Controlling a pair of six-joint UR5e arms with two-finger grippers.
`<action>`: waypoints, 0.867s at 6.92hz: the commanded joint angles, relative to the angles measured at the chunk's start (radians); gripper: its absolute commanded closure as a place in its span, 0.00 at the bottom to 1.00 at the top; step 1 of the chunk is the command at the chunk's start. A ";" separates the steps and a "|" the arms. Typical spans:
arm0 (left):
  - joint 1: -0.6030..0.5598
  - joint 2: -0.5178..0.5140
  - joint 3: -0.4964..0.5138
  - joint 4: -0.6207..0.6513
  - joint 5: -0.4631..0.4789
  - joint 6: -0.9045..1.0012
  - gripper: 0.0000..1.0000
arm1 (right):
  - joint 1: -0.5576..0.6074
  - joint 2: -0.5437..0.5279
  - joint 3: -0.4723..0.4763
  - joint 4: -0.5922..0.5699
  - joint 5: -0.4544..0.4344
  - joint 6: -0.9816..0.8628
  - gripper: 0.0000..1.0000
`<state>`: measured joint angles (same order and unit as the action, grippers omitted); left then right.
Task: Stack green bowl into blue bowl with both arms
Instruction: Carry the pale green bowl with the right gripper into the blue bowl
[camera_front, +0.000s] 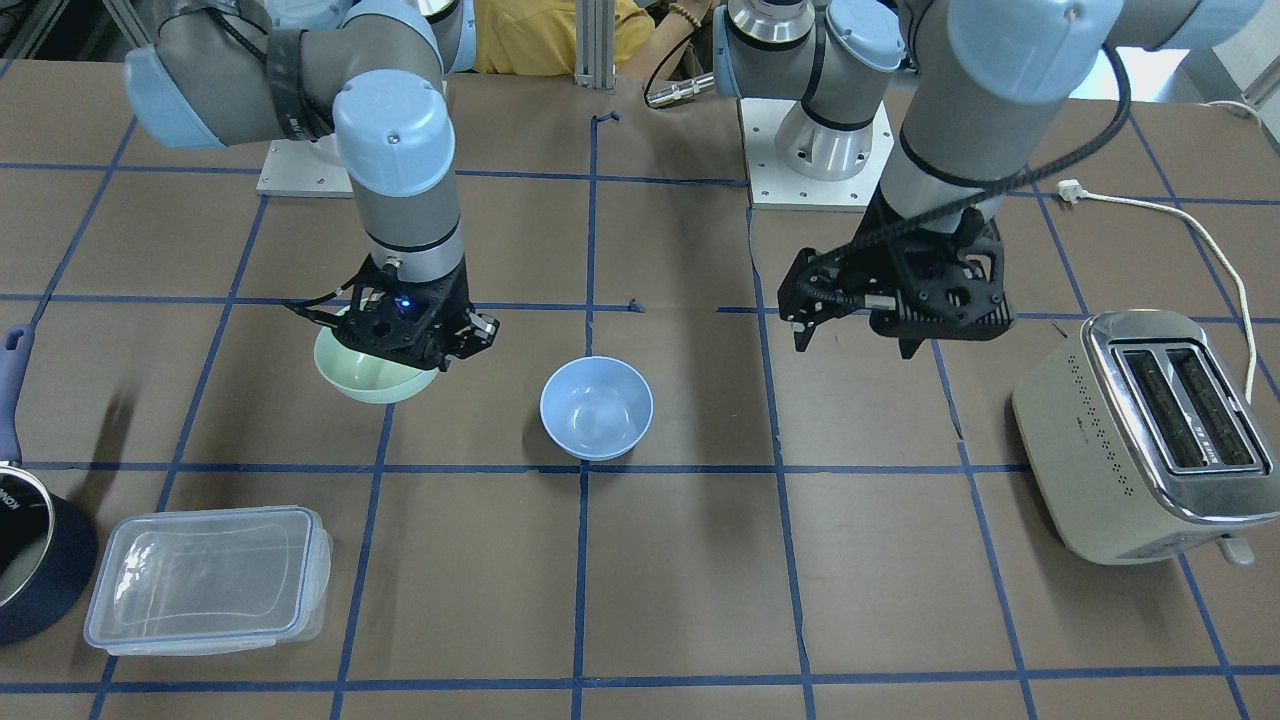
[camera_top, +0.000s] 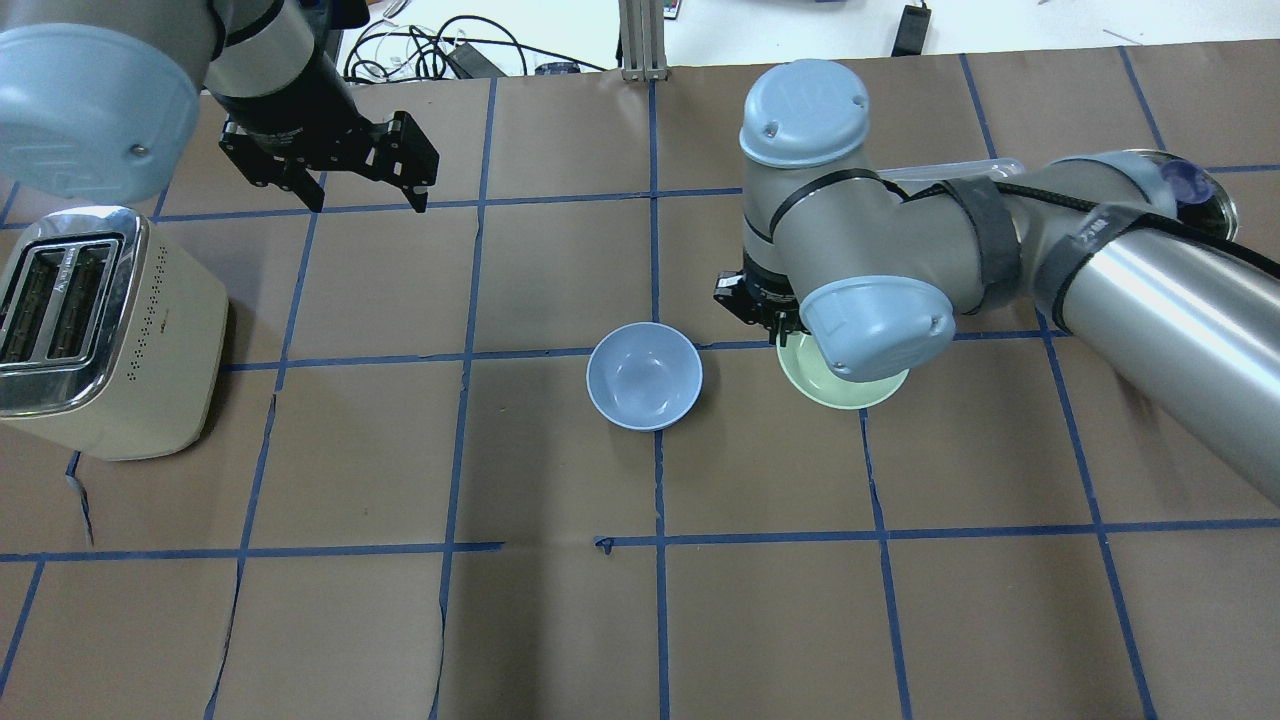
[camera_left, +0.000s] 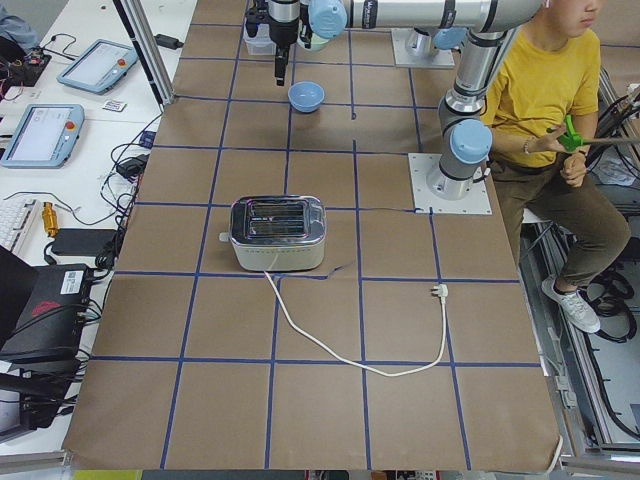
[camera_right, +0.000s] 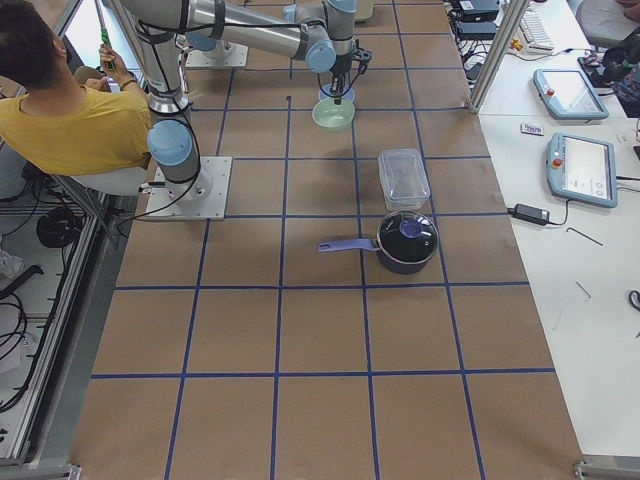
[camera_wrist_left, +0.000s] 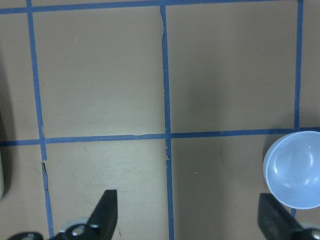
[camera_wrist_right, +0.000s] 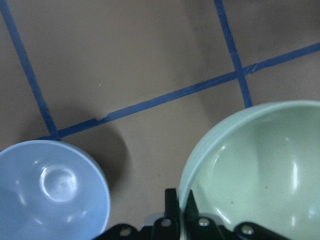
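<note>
The green bowl (camera_front: 372, 386) is right of the blue bowl in the overhead view (camera_top: 852, 392). My right gripper (camera_front: 440, 352) is shut on the green bowl's rim nearest the blue bowl. The right wrist view shows one finger (camera_wrist_right: 171, 204) outside the rim and the bowl's pale inside (camera_wrist_right: 250, 165). The green bowl is off the table. The blue bowl (camera_front: 596, 408) stands empty at the table's middle (camera_top: 644, 375). My left gripper (camera_top: 365, 200) is open and empty, high above the table left of the blue bowl (camera_wrist_left: 295, 170).
A cream toaster (camera_front: 1140, 430) with a loose cord stands on my left side (camera_top: 90, 330). A clear plastic container (camera_front: 205, 575) and a dark blue saucepan (camera_front: 30, 540) sit beyond the green bowl on my right. A person in yellow sits behind the arm bases (camera_left: 545, 80).
</note>
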<state>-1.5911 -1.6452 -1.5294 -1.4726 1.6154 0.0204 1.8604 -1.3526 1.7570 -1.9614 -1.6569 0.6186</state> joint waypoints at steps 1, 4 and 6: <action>-0.001 0.025 -0.023 0.005 -0.011 -0.008 0.00 | 0.094 0.145 -0.242 0.176 0.035 0.212 1.00; 0.007 0.022 -0.014 -0.031 -0.003 -0.001 0.00 | 0.148 0.273 -0.366 0.182 0.100 0.406 1.00; 0.007 0.024 -0.014 -0.032 -0.003 -0.001 0.00 | 0.167 0.306 -0.367 0.173 0.154 0.461 1.00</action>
<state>-1.5849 -1.6218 -1.5440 -1.5016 1.6120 0.0199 2.0117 -1.0682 1.3935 -1.7831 -1.5221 1.0445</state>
